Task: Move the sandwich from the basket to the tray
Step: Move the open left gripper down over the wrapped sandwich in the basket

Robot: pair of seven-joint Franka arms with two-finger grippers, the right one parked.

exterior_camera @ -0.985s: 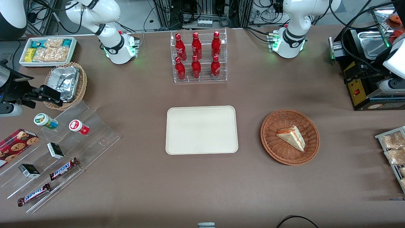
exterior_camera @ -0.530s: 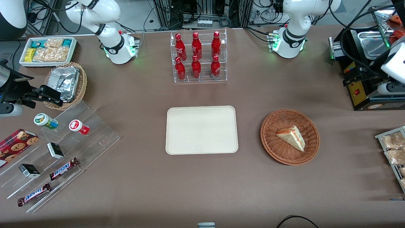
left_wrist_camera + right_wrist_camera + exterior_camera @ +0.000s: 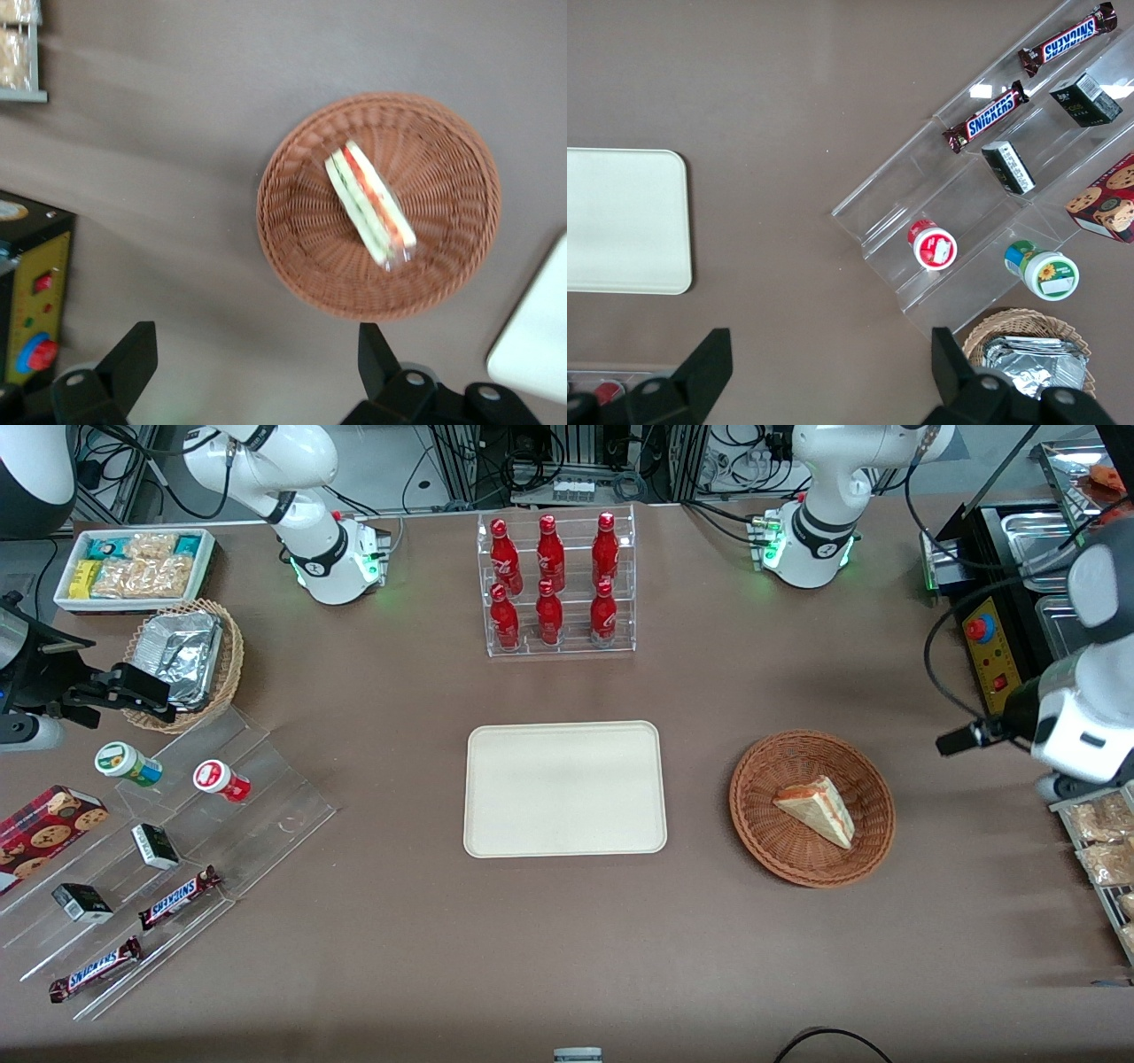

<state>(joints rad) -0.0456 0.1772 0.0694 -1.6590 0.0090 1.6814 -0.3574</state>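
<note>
The sandwich point(image 3: 817, 808), a white bread wedge with orange-red and green filling, lies in the reddish-brown wicker basket point(image 3: 769, 841). The cream-white tray point(image 3: 564, 788) lies flat beside the basket, toward the parked arm's end. My left gripper point(image 3: 961, 738) hangs above the table beside the basket, toward the working arm's end. In the left wrist view the gripper point(image 3: 257, 341) is open and empty over bare table, with the basket point(image 3: 292, 266), the sandwich point(image 3: 370, 205) and a tray corner point(image 3: 536, 341) in sight.
A clear rack of red bottles point(image 3: 556, 584) stands farther from the camera than the tray. A black control box with a red button point(image 3: 997, 646) and a rack of snack packets point(image 3: 1099, 841) flank the working arm. A foil-pack basket point(image 3: 182, 660) and an acrylic snack display point(image 3: 159, 850) sit at the parked arm's end.
The left arm has swung from over the black box toward the camera and toward the basket. The sandwich, basket and tray have not moved.
</note>
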